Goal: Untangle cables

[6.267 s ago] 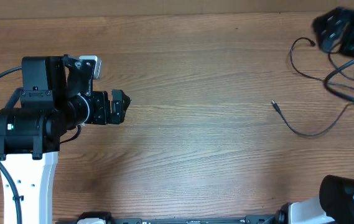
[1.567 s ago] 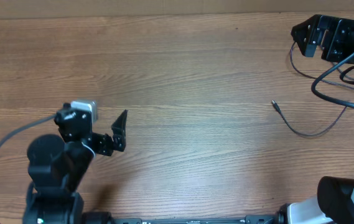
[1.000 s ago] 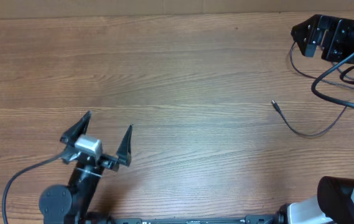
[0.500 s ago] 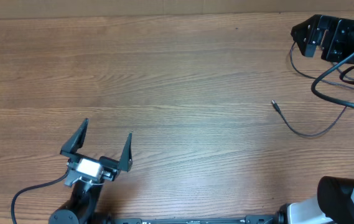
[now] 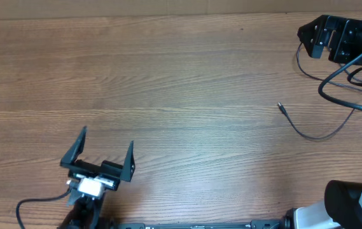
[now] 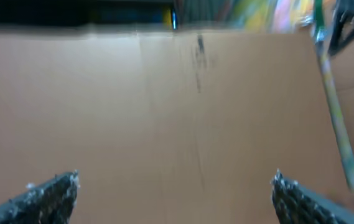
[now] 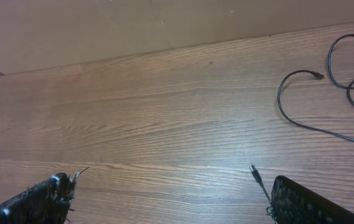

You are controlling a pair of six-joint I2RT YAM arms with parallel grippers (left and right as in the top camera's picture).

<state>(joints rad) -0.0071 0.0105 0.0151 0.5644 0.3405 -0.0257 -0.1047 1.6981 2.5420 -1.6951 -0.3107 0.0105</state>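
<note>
Thin black cables lie at the table's right side. One loose cable [image 5: 308, 133] ends in a small plug [image 5: 280, 107]; another makes a loop [image 5: 303, 57] just below my right gripper [image 5: 311, 36], and more run off the right edge. My right gripper is open and empty at the far right corner. The right wrist view shows the loop [image 7: 288, 99], the plug [image 7: 255, 172] and wide-apart fingers [image 7: 173, 190]. My left gripper [image 5: 104, 149] is open and empty at the near left edge, far from the cables. Its wrist view is blurred; the fingers [image 6: 173, 190] are wide apart.
A brown cardboard wall [image 7: 102, 31] runs along the table's far edge and fills the left wrist view [image 6: 164, 106]. The wooden table [image 5: 187, 95] spreads between the two arms. The right arm's base [image 5: 352, 203] stands at the near right corner.
The left arm has pulled back toward the near edge and turned, its gripper staying wide open. The right gripper shifted left early on, then held still. The cables have not moved.
</note>
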